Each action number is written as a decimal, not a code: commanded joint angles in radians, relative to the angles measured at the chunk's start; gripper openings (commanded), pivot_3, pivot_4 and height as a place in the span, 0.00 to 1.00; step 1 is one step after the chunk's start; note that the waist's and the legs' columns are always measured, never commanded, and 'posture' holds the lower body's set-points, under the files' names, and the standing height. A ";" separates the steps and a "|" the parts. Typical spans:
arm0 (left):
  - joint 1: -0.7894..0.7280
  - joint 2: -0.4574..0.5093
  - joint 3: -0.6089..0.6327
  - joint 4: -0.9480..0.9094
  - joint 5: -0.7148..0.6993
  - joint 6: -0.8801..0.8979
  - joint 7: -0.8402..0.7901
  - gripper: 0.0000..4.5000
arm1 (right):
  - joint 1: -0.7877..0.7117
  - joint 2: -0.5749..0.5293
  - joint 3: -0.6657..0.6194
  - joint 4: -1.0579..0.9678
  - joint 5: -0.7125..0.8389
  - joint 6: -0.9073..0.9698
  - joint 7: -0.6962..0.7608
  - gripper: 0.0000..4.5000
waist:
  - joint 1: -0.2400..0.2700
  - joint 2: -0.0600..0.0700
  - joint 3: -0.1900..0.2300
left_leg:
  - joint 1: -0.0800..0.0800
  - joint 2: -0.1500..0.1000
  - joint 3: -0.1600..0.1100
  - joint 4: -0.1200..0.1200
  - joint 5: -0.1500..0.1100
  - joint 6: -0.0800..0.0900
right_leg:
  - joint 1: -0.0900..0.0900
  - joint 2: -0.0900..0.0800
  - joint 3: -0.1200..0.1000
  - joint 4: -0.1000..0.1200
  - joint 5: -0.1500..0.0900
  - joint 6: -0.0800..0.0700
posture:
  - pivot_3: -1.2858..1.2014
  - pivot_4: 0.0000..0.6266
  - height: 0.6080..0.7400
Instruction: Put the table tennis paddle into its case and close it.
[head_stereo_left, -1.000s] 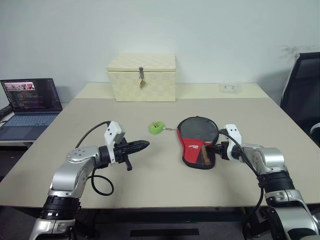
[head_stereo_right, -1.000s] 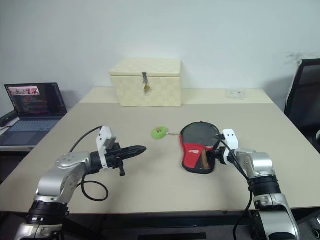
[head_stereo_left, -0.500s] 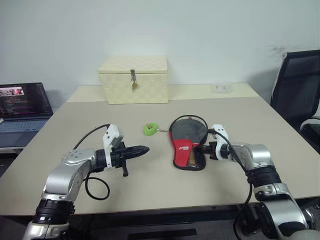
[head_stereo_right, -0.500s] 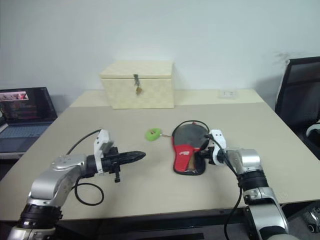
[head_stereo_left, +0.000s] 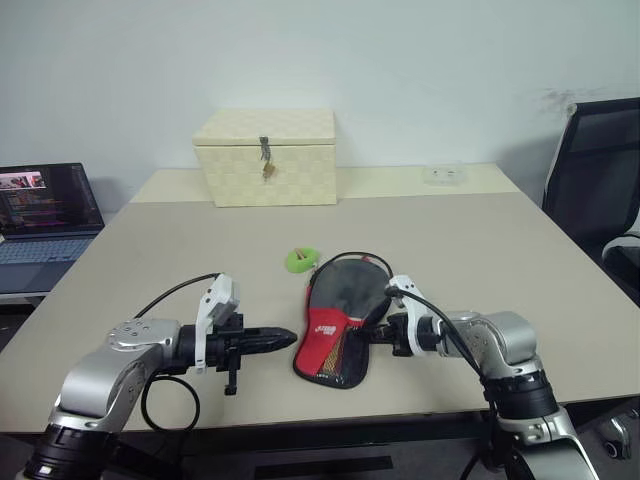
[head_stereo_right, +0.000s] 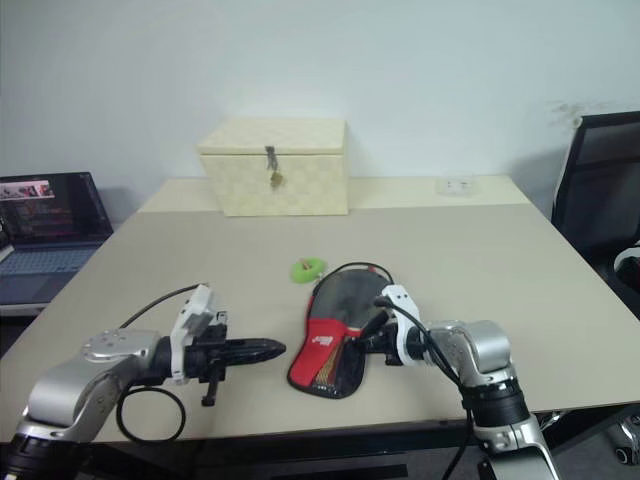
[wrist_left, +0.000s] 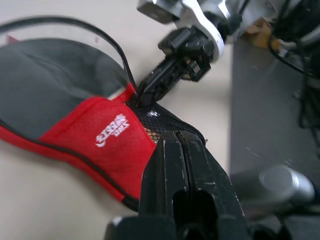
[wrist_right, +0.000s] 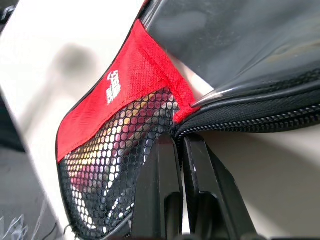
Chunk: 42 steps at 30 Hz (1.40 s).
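Note:
The case (head_stereo_left: 345, 290) lies flat on the table (head_stereo_left: 480, 250), black at its far end, red with a white logo and a mesh pocket (wrist_right: 110, 165) at its near end. A light brownish shape shows through the mesh; the paddle is otherwise hidden. My right gripper (head_stereo_left: 372, 333) is shut on the case's right rim, where the red fabric meets the zipper (wrist_right: 250, 122). My left gripper (head_stereo_left: 290, 338) is shut and empty. It lies level, pointing at the case's near left edge, a short way from it. The small green tag (head_stereo_left: 300, 260) rests just beyond the case.
A cream woven latched box (head_stereo_left: 266, 157) stands at the back of the table. An open laptop (head_stereo_left: 45, 205) sits on a side surface at the left, and a black chair (head_stereo_left: 600, 170) stands at the right. A white socket block (head_stereo_left: 443, 174) lies at the back right.
My right gripper has closed on the case's rim and dragged the case left and toward me, turning it. My left gripper has drawn back a little. The view also swung early on.

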 joint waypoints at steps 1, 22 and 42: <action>0.021 0.038 0.023 -0.053 -0.032 0.008 -0.030 0.00 | 0.032 -0.028 0.004 -0.115 0.057 0.049 0.009 0.00 | 0.000 0.000 0.000 | 0.000 0.000 0.000 0.000 0.000 0.000 | 0.000 0.000 0.000 0.000 0.000 0.000 | 0.52 0.24 1.00; 0.066 0.040 0.001 -0.100 -0.049 0.014 -0.006 0.00 | -0.055 -0.262 0.031 0.023 0.063 -0.072 0.070 0.00 | 0.007 0.000 0.000 | 0.000 -0.002 0.001 -0.001 0.000 0.000 | 0.000 0.000 0.000 -0.001 -0.003 0.004 | 0.52 0.24 1.00; 0.045 0.027 -0.027 -0.083 -0.040 0.000 -0.004 0.00 | 0.055 -0.275 0.002 -0.158 0.126 0.041 0.038 0.00 | 0.019 0.000 0.000 | 0.000 -0.002 0.000 -0.001 0.000 0.000 | 0.000 -0.002 0.000 -0.001 -0.003 0.004 | 0.52 0.24 1.00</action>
